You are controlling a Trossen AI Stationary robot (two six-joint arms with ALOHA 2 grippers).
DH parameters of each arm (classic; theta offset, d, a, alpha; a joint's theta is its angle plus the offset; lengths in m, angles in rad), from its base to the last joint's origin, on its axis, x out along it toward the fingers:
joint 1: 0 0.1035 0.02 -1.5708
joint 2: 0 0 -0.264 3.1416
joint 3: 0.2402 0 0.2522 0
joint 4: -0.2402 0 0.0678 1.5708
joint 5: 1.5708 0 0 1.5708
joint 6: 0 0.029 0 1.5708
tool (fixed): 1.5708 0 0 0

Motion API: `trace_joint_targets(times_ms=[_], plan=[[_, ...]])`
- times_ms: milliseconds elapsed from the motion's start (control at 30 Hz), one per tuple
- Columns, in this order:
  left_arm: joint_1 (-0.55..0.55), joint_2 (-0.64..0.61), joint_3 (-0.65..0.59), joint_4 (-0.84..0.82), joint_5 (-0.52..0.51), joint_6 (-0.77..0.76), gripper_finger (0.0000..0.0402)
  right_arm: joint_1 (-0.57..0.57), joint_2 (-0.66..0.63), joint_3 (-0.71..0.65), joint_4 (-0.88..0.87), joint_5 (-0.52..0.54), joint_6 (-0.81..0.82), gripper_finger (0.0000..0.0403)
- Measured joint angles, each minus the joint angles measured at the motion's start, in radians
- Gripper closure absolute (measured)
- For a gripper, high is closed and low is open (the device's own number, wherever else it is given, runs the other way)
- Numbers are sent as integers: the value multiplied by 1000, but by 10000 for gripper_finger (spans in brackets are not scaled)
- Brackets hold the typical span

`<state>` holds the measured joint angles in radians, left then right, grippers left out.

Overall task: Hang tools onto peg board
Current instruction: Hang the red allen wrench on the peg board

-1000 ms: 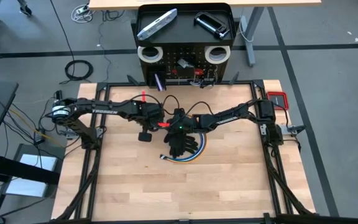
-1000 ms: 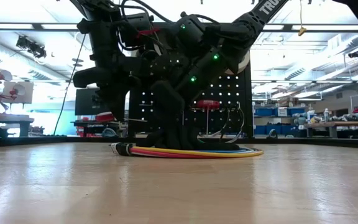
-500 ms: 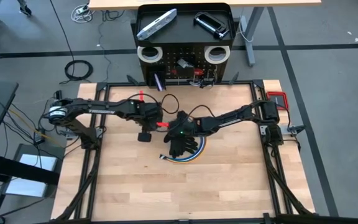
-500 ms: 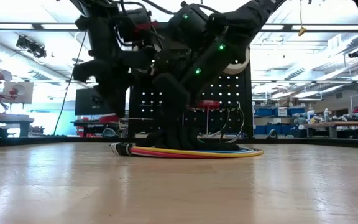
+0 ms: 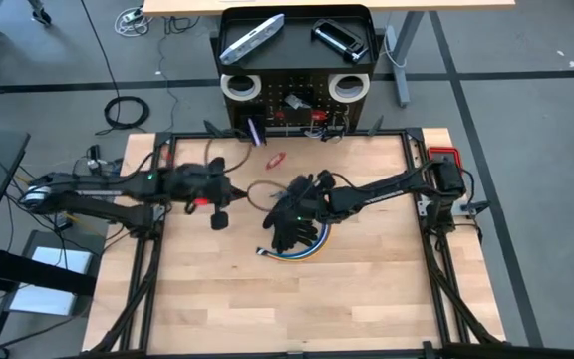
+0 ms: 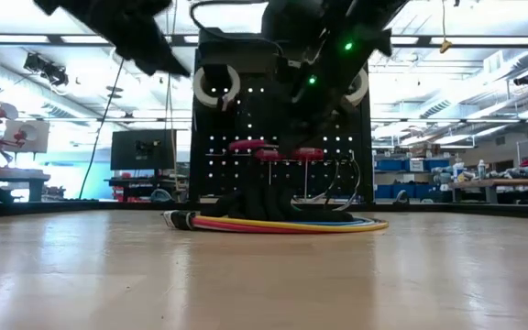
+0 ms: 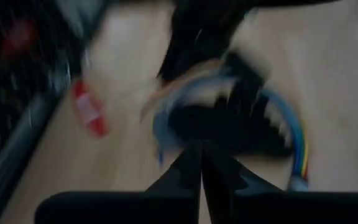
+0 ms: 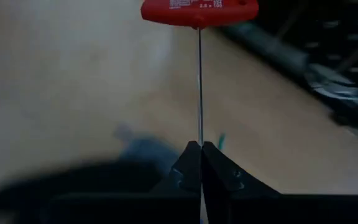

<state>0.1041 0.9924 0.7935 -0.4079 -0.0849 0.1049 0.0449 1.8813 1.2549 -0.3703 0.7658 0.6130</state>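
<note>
**Now: red T-handle key pinched, board partly stocked**

Overhead: peg board at the tabletop's far edge; tray top holding one silver-grey flat bar and one black clamp. Two white tape rolls hung on the board's face. Right gripper near table centre, beside a coloured cable coil. Left gripper toward the left edge, pressed together, empty.

Table level: two red handles against the board; coil flat on the tabletop.

Left wrist: fingers closed; coil and a red piece blurred beyond.

Right wrist: fingers clamped on the thin shaft of a red T-handle key.
</note>
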Motion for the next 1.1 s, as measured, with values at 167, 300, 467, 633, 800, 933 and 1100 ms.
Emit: trace_joint_targets(times_ms=[167,300,467,633,800,933,1100], plan=[[-68,-126,-188,396,-84,72,396,-67,30,1,70,101,128,395],[-70,-147,-274,683,-158,180,398,-145,66,-1,144,100,189,395],[-43,-146,-288,745,-180,212,397,-217,66,0,255,99,175,395],[-11,-138,-288,753,-178,213,397,-290,66,0,322,-11,123,395],[9,-136,-289,727,-167,232,396,-334,67,0,353,-13,68,395],[20,-135,-289,723,-166,231,396,-356,81,2,421,-78,-24,395],[21,-135,-289,718,-165,231,396,-376,99,0,405,-83,-57,395]])
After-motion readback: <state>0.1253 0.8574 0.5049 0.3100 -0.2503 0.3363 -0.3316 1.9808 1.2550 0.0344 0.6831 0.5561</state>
